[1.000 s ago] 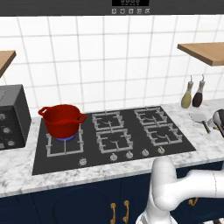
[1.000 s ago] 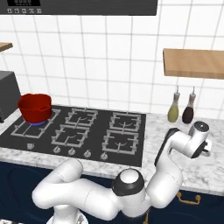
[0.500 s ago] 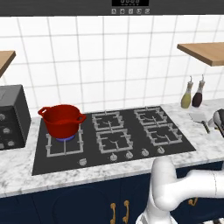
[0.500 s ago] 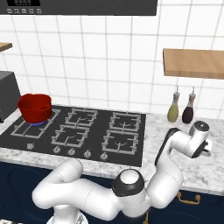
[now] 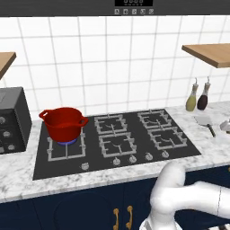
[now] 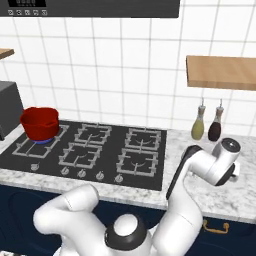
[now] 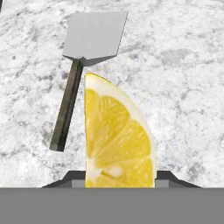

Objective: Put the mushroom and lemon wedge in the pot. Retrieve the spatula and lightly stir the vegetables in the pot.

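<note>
The lemon wedge (image 7: 117, 140) is sitting in the claw (image 7: 120, 178), gripped over the speckled marble worktop (image 7: 183, 78), with the spatula (image 7: 83, 57) lying just beyond it.

The red pot (image 5: 64, 123) is standing well apart, on the stove's far-left burner.

Your backdrop, item by item:

- Wall (image 5: 112, 67): white square tiles with pale grout, evenly lit.
- Counter (image 5: 27, 179): grey-white marble running the full width.
- Hob (image 5: 117, 141): black, set into the counter, with grey grates and a row of knobs along its front edge.
- Cabinets (image 5: 90, 209): dark navy below the counter, with brass handles.
- Shelves: one wooden shelf (image 6: 220, 72) at the right wall, another at the left edge.
- Two bottles (image 6: 207, 125) beside each other under the right shelf.
- Dark appliance (image 5: 11, 119) with dials, left of the hob.
- Hood panel (image 5: 132, 3) with display overhead.
</note>
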